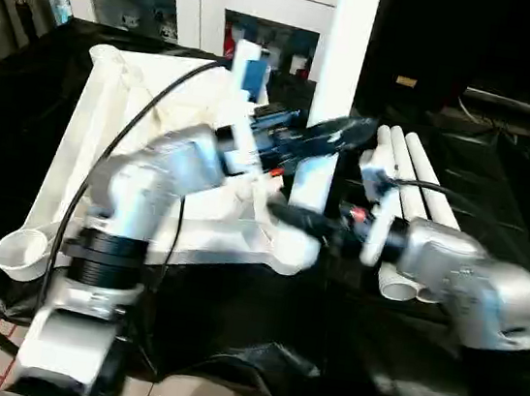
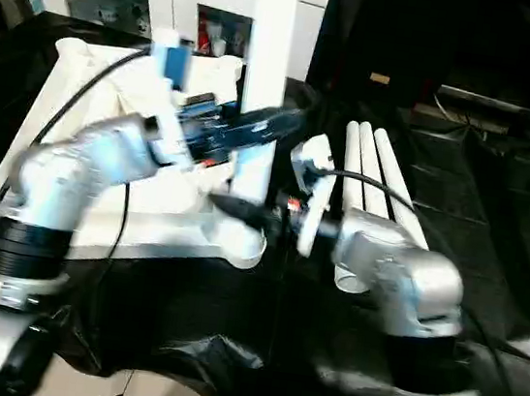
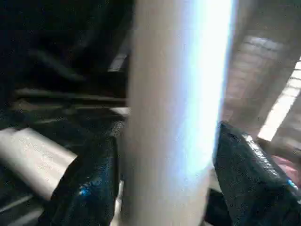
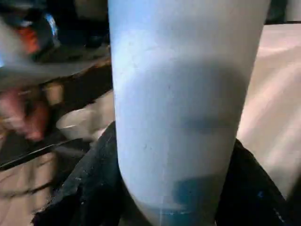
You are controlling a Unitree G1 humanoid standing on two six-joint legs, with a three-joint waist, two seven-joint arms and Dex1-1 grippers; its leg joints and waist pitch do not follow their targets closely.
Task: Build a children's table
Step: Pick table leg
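Tabletop: lies underside up on the black-draped bench, ribs showing, cup-like sockets at its corners
Upright leg: stands on end at the tabletop's near right corner, its lower end at or in that corner socket; I cannot tell whether it is fully seated
Spare legs: three white tubes lying side by side on the bench, just beside the tabletop's right edge
Left gripper: fingers on either side of the upright leg, close to it; whether they press I cannot tell
Right gripper: lower on the same leg, dark fingers flanking it; contact likely, firmness unclear
Handling: hollow plastic, judged light and stiff, its smooth wall likely slippery; hold low near the socket for pushing, high only to steady
Containers: near left corner socket looks empty; cabinet behind holds small items behind glass
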